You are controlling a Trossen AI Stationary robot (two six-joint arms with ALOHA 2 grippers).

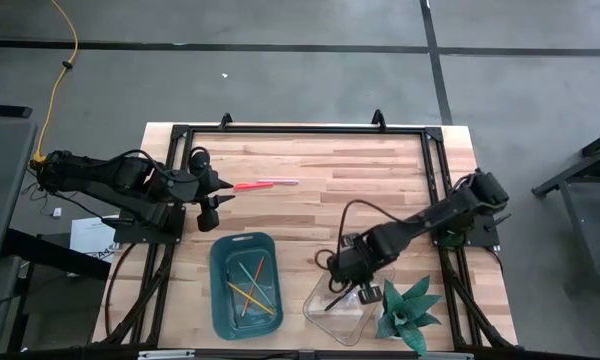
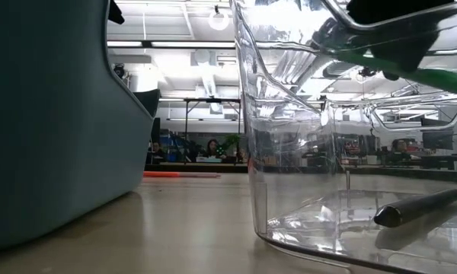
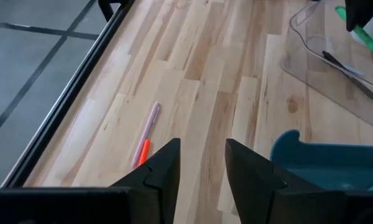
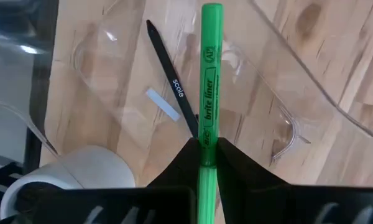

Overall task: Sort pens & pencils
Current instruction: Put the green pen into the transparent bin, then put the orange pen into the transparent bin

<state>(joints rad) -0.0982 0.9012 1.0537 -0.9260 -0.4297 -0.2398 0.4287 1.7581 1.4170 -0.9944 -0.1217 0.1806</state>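
Note:
My right gripper (image 1: 352, 285) hangs over the clear container (image 1: 325, 315) at the near right, shut on the bright green pen (image 4: 208, 74). A black pen (image 4: 173, 87) lies on the container's floor below it. The red-orange pen (image 1: 265, 184) lies flat on the wood at the far left-centre. Just left of it, my left gripper (image 3: 202, 165) hovers open with nothing between its fingers. Several thin yellow and orange pencils (image 1: 248, 285) lie in the teal bin (image 1: 218, 270). My right gripper pinches the green pen's barrel (image 4: 206, 134) between its two fingers, just behind the printed label. The fingers come from above, pointing steeply down, and lie across the pen. The pen (image 2: 411, 72) hangs nearly level, clear above the container's floor and the black pen (image 2: 419, 208).
A green plant in a white pot (image 1: 410, 315) stands right of the clear container, close to my right gripper. The teal bin sits left of the container with a narrow gap between them. A black frame rail (image 1: 300, 128) runs along the table's far edge.

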